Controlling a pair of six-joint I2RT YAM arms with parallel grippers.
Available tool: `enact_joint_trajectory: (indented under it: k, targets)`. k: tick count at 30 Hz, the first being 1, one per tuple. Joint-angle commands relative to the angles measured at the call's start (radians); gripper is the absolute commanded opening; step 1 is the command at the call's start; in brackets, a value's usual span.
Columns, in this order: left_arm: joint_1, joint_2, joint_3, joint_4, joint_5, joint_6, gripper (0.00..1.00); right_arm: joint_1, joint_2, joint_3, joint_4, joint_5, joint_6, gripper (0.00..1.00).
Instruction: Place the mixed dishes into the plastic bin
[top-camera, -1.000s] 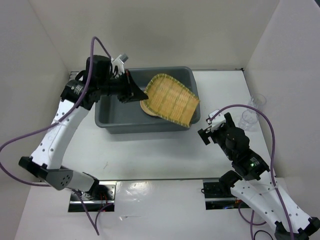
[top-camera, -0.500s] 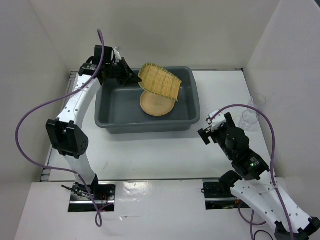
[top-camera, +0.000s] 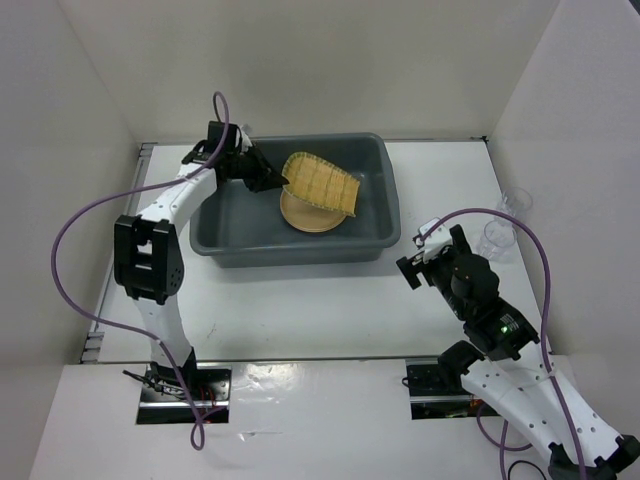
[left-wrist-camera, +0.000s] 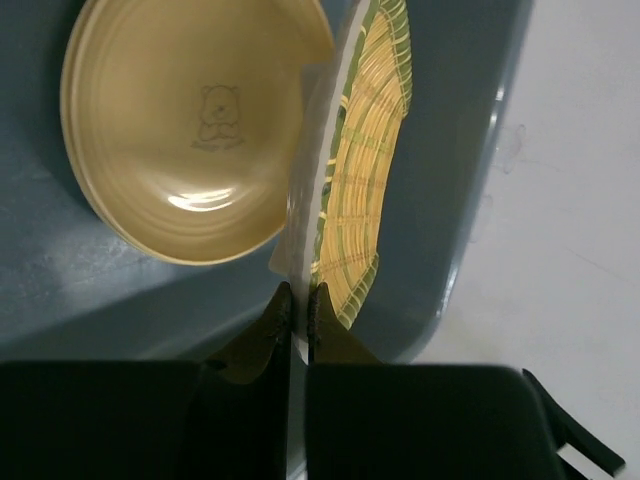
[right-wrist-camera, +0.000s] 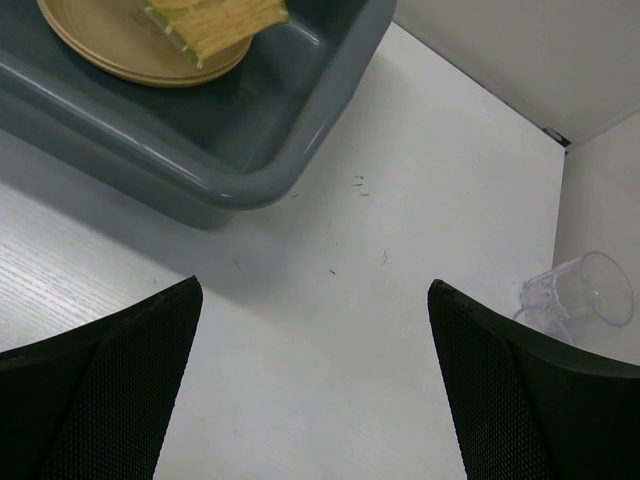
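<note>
the left tool (left-wrist-camera: 298, 300) grips the edge of the bamboo tray (top-camera: 322, 183), tilted inside the grey plastic bin (top-camera: 290, 250) over a tan plate (top-camera: 303, 216). the right tool (right-wrist-camera: 315, 340) stands wide open above the bench (top-camera: 300, 300), near two clear cups (top-camera: 497, 238).

A white table (top-camera: 300, 300) stands between plain white walls (top-camera: 350, 60).

I find the left arm (top-camera: 160, 215) stretched far forward from its base. The left gripper (left-wrist-camera: 298, 296) is pinched tight on the rim of the bamboo tray (left-wrist-camera: 362, 190). The right arm (top-camera: 500, 335) sits folded on its own side, with the right gripper (right-wrist-camera: 312, 292) spread wide and holding nothing.
</note>
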Motion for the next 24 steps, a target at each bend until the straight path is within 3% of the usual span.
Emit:
enact_joint_trajectory:
  k: [1, 13, 24]
  targets:
    - [-0.002, 0.012, -0.016, 0.17, 0.053, -0.044, 0.0, -0.01, 0.008, 0.007, 0.021, -0.004, 0.008, 0.98]
    - [-0.011, 0.124, -0.044, 0.233, 0.024, -0.035, 0.0, -0.028, 0.027, 0.007, 0.021, -0.013, 0.008, 0.98]
    - [-0.011, 0.187, -0.035, 0.171, -0.008, 0.015, 0.03, -0.028, 0.036, 0.007, 0.012, -0.025, -0.001, 0.98]
